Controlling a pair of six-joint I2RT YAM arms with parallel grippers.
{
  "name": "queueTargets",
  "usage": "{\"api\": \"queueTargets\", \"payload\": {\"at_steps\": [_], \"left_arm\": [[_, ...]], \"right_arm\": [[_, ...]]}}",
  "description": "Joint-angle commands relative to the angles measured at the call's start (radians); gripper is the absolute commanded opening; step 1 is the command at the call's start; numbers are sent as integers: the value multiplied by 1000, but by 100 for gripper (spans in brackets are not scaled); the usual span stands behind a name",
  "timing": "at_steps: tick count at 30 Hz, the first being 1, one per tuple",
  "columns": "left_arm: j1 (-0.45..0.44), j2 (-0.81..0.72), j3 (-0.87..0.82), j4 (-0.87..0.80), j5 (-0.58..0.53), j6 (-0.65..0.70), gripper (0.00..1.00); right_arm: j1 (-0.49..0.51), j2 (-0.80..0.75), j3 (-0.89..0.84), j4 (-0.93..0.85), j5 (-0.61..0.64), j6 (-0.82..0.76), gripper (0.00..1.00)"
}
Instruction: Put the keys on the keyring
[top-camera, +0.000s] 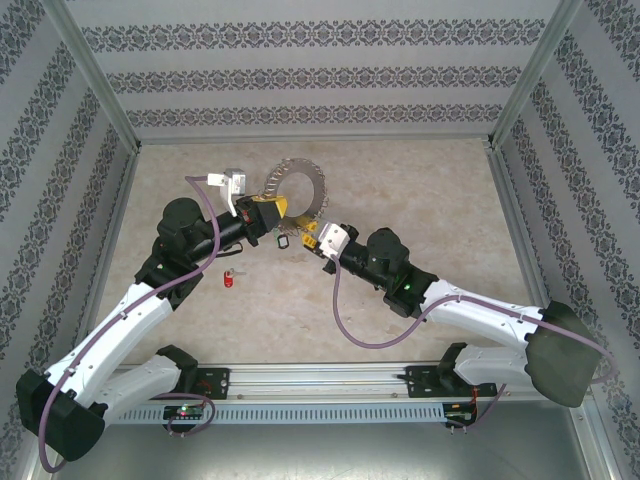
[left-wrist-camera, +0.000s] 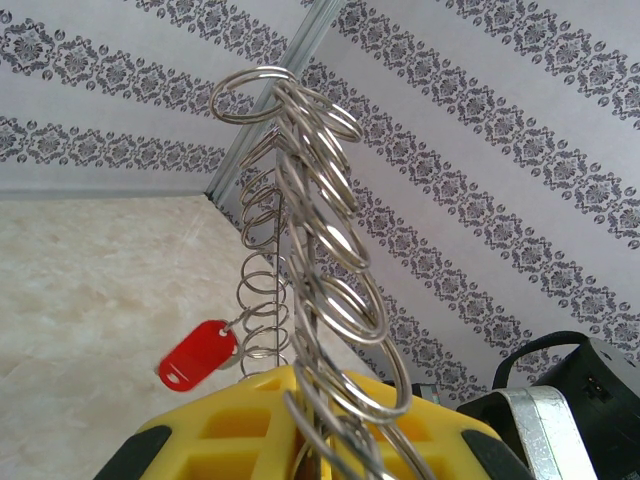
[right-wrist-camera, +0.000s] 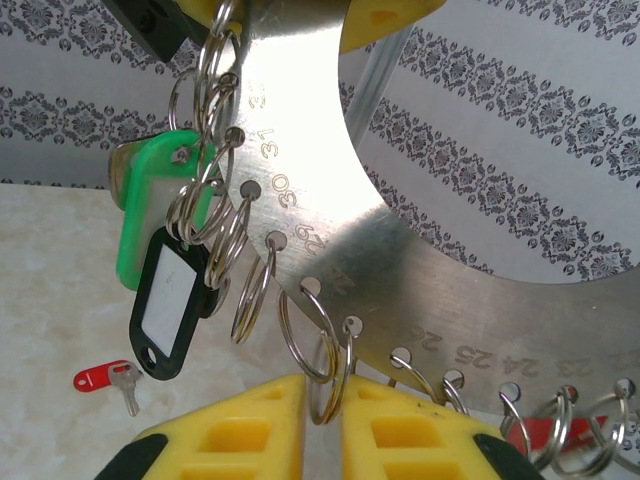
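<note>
**A:** The right gripper (right-wrist-camera: 322, 418) has its yellow fingers pressed almost together at the bottom centre of its wrist view. A small split ring (right-wrist-camera: 326, 372) sits in the slit between them, and as far as I can tell it is pinched.

**B:** And the other arm?

**A:** The left gripper (left-wrist-camera: 312, 420) is clamped on the keyring (right-wrist-camera: 400, 200), a numbered steel plate hung with split rings. It holds the plate upright and off the table. In the overhead view the keyring sits upper centre, just above both grippers.

**B:** So how far along are we?

**A:** More than halfway, I'd judge. The hung red key (left-wrist-camera: 197, 355) dangles from a split ring at the lower left of the left wrist view, though its blade is hidden there. The loose red key (top-camera: 230, 281) lies flat on the table (top-camera: 400, 330), left of centre in the overhead view. It is well apart from the keyring and nothing touches it.

**B:** What about the other tags?

**A:** A green tag (right-wrist-camera: 150, 190) and a black tag (right-wrist-camera: 170, 300) with a white label hang at the upper left of the right wrist view. They are part of this job.

**B:** What's left, then?

**A:** The loose red key has to be lifted and threaded onto a split ring. Both grippers are occupied right now. I can't say whether the pinched split ring is the one meant to take it.
</note>
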Motion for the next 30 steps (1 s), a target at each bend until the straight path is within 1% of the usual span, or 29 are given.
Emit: {"api": "queueTargets", "payload": {"at_steps": [1, 5, 6, 10, 16, 18, 23, 25, 27, 28, 30], "left_arm": [[6, -14, 37, 87, 20, -10, 0], [6, -16, 38, 86, 21, -9, 0], [6, -16, 37, 86, 20, -8, 0], [5, -16, 35, 86, 21, -10, 0], [6, -17, 31, 81, 10, -7, 0], [7, -20, 29, 66, -13, -7, 0], [7, -34, 3, 19, -137, -9, 0], [6, -32, -9, 20, -168, -17, 1], [6, -19, -16, 20, -184, -33, 5], [6, -11, -20, 19, -190, -53, 5], [5, 6, -43, 65, -181, -110, 10]], "right_arm": [[6, -1, 24, 29, 18, -6, 16], [6, -2, 20, 28, 22, -8, 19], [6, -3, 18, 29, 23, -7, 18], [6, -4, 17, 38, 29, -5, 9], [6, -8, 8, 52, 31, 3, 1], [6, -12, 1, 59, 27, 4, 0], [6, -28, -18, 75, 39, 13, 0], [6, -31, -23, 82, 43, 23, 0], [6, -33, -26, 84, 49, 30, 0], [6, -31, -30, 90, 53, 33, 0], [6, -31, -39, 107, 60, 33, 0]]}}
